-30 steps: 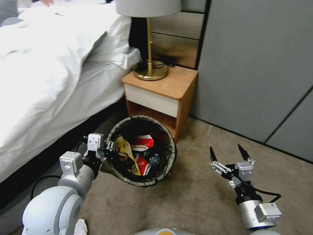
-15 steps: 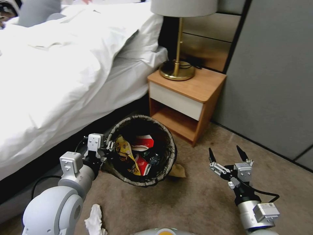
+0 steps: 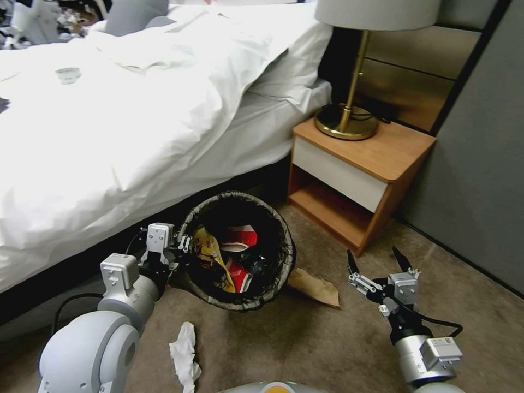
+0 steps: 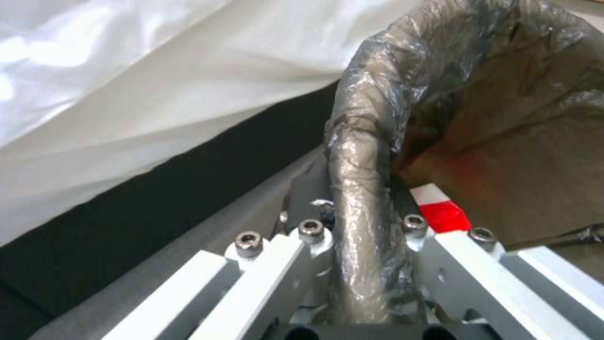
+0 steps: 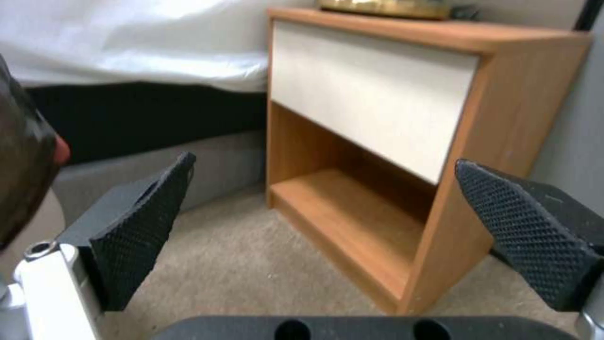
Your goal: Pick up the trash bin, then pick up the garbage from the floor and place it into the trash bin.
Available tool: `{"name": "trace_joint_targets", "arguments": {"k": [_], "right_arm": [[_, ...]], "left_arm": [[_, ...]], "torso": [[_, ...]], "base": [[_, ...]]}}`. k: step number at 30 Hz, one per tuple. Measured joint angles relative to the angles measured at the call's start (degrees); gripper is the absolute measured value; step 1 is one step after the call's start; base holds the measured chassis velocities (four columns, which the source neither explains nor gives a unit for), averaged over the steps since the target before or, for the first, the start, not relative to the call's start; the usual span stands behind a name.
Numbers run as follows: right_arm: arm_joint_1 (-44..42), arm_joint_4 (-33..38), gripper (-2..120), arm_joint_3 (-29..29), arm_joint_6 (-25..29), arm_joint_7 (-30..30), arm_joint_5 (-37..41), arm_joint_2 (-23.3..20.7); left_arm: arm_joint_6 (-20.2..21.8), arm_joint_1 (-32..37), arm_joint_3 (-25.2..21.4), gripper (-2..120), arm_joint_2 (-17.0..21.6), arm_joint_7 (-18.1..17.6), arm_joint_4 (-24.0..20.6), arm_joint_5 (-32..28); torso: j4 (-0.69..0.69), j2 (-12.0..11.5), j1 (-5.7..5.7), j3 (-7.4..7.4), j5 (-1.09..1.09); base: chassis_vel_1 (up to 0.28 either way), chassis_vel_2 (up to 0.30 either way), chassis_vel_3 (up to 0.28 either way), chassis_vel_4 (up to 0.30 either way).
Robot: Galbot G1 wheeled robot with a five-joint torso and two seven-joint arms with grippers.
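The trash bin (image 3: 287, 256), with its dark liner, hangs tilted above the carpet by the bed. My left gripper (image 3: 183, 243) is shut on its near rim. The left wrist view shows that gripper (image 4: 362, 226) clamped across the liner-wrapped rim (image 4: 358, 156). Inside the bin lie a yellow snack bag (image 3: 210, 256) and red-and-white wrappers (image 3: 240, 237). Garbage on the floor: brown paper (image 3: 315, 287) just right of the bin and a white crumpled tissue (image 3: 185, 352) in front of it. Right of the paper, my right gripper (image 3: 373, 255) hovers open with nothing in it, its fingertips (image 5: 145, 226) wide apart.
A wooden nightstand (image 3: 371, 164) with a brass lamp (image 3: 349, 117) stands behind the right gripper, against a grey wall. The bed (image 3: 109, 120) with white sheets runs along the left. Open carpet (image 3: 305, 344) lies in front between the arms.
The camera has swung, so the whole scene slid to the right. The brown paper and the tissue have come into sight. The right gripper has sunk a little, the left keeps its pose and the bin stays held.
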Motion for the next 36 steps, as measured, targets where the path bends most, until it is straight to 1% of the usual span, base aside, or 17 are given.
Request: {"name": "trace_joint_targets", "arguments": {"k": [4,6,7,9,10,12,13,15,16,18,21,23,25,26,28,31,36], "right_arm": [[2.5,-2.9,100,0.0,-3.2,-1.4,1.3,-0.5],[5.1,-5.6,100,0.3,-7.0,-5.1,2.6,-0.7],[5.1,-5.6,100,0.3,-7.0,-5.1,2.6,-0.7],[7.8,-8.3,100,0.4,-9.5,-8.2,3.0,-0.7],[7.8,-8.3,100,0.4,-9.5,-8.2,3.0,-0.7],[11.3,-11.7,100,0.1,-11.6,-10.8,3.0,-0.8],[11.3,-11.7,100,0.1,-11.6,-10.8,3.0,-0.8],[14.7,-15.2,100,-1.0,-13.6,-12.0,3.8,-1.9],[14.7,-15.2,100,-1.0,-13.6,-12.0,3.8,-1.9],[18.0,-18.9,100,-2.2,-15.0,-12.9,4.2,-2.9],[20.1,-21.2,100,-2.9,-16.6,-13.8,4.7,-3.9],[20.2,-21.3,100,-3.0,-16.7,-13.9,4.8,-3.9],[22.2,-24.9,100,-3.6,-19.2,-15.3,5.8,-4.8],[22.2,-24.9,100,-3.6,-19.2,-15.3,5.8,-4.8],[23.3,-27.9,100,-3.7,-19.9,-16.5,5.5,-5.0],[25.0,-31.0,100,-4.0,-20.6,-17.7,4.7,-5.0],[28.8,-38.3,100,-5.0,-21.0,-18.5,2.9,-4.4]], "left_arm": [[-0.1,0.1,0.1,3,0.0,-0.1,0.0,0.0],[-0.1,0.3,-0.4,3,0.1,0.0,-0.2,-0.1],[-0.1,0.3,-0.4,3,0.1,0.0,-0.2,-0.1],[-0.1,0.6,-0.8,3,0.2,-0.1,-0.5,-0.2],[-0.1,0.6,-0.8,3,0.2,-0.1,-0.5,-0.2],[-0.1,0.9,-1.3,3,0.2,-0.1,-0.7,-0.3],[-0.1,0.9,-1.3,3,0.2,-0.1,-0.7,-0.3],[-0.1,1.0,-2.1,3,0.1,-0.1,-0.8,-0.7],[-0.1,1.0,-2.1,3,0.1,-0.1,-0.8,-0.7],[-0.1,1.2,-2.8,3,0.1,-0.2,-0.8,-1.0],[-0.1,1.3,-3.2,3,0.0,-0.2,-0.9,-1.1],[0.0,1.3,-3.2,3,0.0,-0.2,-0.9,-1.1],[0.2,1.1,-3.4,3,0.1,-0.2,-0.9,-1.2],[0.2,1.1,-3.4,3,0.1,-0.2,-0.9,-1.2],[0.4,0.6,-3.3,3,0.2,-0.2,-0.7,-1.3],[0.5,0.4,-3.3,3,0.4,-0.1,-0.6,-1.5],[0.9,-0.4,-3.0,3,0.8,-0.1,-0.5,-1.8]], "torso": [[-0.03,0.0,0.00,0.00,0.01],[-0.01,0.0,0.00,0.00,0.01],[-0.01,0.0,0.00,0.00,0.01],[-0.01,0.0,0.00,0.00,0.01],[-0.01,0.0,0.00,0.00,0.01],[-0.02,0.0,0.00,0.00,0.02],[-0.02,0.0,0.00,0.00,0.02],[-0.01,0.0,0.00,0.00,0.01],[-0.01,0.0,0.00,0.00,0.01],[0.00,0.0,0.00,0.01,0.02],[0.00,0.0,0.00,0.01,0.01],[0.00,0.0,0.00,0.01,0.01],[0.00,0.0,0.00,0.00,0.01],[0.00,0.0,0.00,0.00,0.01],[-0.03,0.0,0.00,0.01,0.01],[-0.03,0.0,0.00,0.01,0.00],[0.00,0.0,0.00,0.01,0.01]], "base": [[0.000,0.000,0.000,0.000],[0.000,0.000,0.000,0.000],[0.000,0.000,0.000,0.000],[0.000,0.000,0.000,0.000],[0.000,0.000,0.000,0.000],[0.000,0.000,0.000,0.000],[0.000,0.000,0.000,0.000],[0.000,0.000,0.000,0.000],[0.000,0.000,0.000,0.000],[0.000,0.000,0.000,0.000],[0.000,0.000,0.000,0.000],[0.000,0.000,0.000,0.000],[0.000,0.000,0.000,0.000],[0.000,0.000,0.000,0.000],[0.000,0.000,0.000,0.000],[0.000,0.000,0.000,0.000],[0.000,0.000,0.000,0.000]]}}
